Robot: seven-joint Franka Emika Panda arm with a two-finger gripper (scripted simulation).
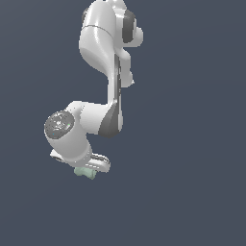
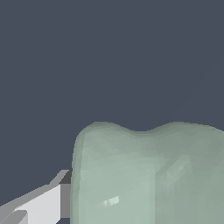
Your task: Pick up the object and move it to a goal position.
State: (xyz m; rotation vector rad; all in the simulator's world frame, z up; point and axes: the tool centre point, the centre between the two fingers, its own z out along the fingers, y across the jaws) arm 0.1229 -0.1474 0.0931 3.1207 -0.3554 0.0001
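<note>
object [image 1: 85, 172]: directly beneath gripper [image 1: 86, 168], touching it, long axis across the fingers | gripper: appears clamped on object, one finger [image 2: 41, 203] against its side | goal: not visible

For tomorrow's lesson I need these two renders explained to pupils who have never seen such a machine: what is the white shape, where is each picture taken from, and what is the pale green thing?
Both pictures are computer-simulated. The exterior view shows a white jointed robot arm against a plain dark blue-grey background. At its lower end sits its tool, the part that grasps. Just under it you can see a small pale mint-green blocky piece with pinched sides. The wrist view comes from a camera on the arm's wrist, so the same green piece fills much of the picture, with one white finger of the tool beside it. The piece seems to be held, though the pictures do not show clearly whether the tool is closed on it. Nothing else is visible.
</note>
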